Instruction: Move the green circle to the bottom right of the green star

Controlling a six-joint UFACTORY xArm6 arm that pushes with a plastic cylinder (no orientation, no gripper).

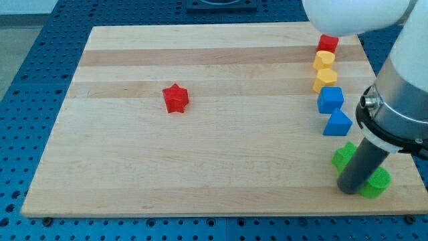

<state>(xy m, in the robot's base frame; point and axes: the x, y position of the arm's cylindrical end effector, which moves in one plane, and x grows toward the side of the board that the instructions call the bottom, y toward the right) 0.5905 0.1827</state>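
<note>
The green circle (377, 183) lies near the board's bottom right corner, partly hidden behind my rod. The green star (344, 156) sits just up and to the left of it, also partly covered by the rod. My tip (349, 189) rests on the board between the two green blocks, touching or nearly touching the circle's left side and just below the star.
A column of blocks runs down the right side: a red cube (328, 44), a yellow block (324, 59), a yellow block (326, 79), a blue cube (330, 99), a blue triangle (338, 123). A red star (176, 98) lies left of centre. The board's right edge (409, 181) is close.
</note>
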